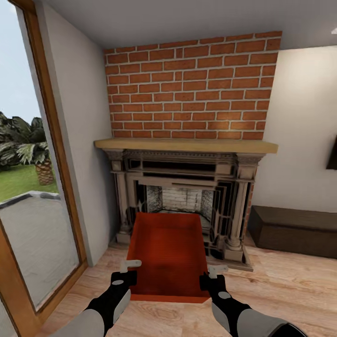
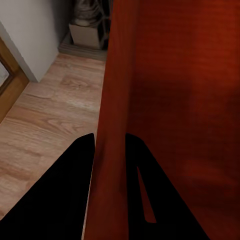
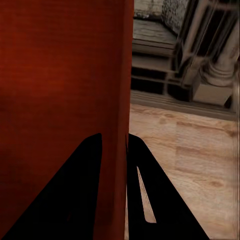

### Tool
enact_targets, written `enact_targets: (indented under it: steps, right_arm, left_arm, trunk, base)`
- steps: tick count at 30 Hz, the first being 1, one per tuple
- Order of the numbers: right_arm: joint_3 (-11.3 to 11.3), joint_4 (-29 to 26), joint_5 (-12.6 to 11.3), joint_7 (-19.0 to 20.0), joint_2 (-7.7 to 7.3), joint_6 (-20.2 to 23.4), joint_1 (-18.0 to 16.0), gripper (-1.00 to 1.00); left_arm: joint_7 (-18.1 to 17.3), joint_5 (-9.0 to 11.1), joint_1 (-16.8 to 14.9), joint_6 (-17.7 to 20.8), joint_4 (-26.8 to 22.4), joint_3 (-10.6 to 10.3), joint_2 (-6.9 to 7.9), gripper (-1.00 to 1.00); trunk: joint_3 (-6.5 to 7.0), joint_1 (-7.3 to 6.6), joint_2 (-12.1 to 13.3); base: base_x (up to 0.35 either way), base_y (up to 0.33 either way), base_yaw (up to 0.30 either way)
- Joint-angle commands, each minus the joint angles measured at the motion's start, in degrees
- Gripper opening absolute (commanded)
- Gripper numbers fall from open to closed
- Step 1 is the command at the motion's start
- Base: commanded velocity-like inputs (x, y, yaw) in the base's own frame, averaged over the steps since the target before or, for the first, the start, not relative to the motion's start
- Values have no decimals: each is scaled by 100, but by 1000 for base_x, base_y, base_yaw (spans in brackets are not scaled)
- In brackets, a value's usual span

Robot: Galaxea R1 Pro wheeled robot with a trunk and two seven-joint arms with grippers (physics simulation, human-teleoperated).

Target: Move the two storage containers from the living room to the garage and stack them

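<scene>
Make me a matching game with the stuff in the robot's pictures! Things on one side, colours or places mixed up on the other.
Things:
1. storage container
2. chimney
3. mantel
4. palm tree

Colours or places:
A. red brick, above the fireplace
B. outside, behind the glass door
C. orange-red, held between the left gripper and right gripper
D. light wood shelf under the bricks

Pairs: 1-C, 2-A, 3-D, 4-B

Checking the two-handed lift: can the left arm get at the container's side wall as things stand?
Probably yes: the left gripper already straddles the container's side wall, one finger on each face, nothing between.
</scene>
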Motion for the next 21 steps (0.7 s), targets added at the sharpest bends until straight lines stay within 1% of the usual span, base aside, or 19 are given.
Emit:
enact_targets:
  steps: [1,21]
  right_arm:
    - [-49,1,7,17,2,9,0,-100]
    - [-50,1,7,17,2,9,0,-100]
  left_arm:
    - [47,-94,-6,25,-181,160,13,-100]
    - [47,-94,-6,25,-181,160,13,-100]
  trunk:
    - [-7,1,-7]
    - [60,1,-7]
  base:
    - [0,0,-273]
    - [0,0,-273]
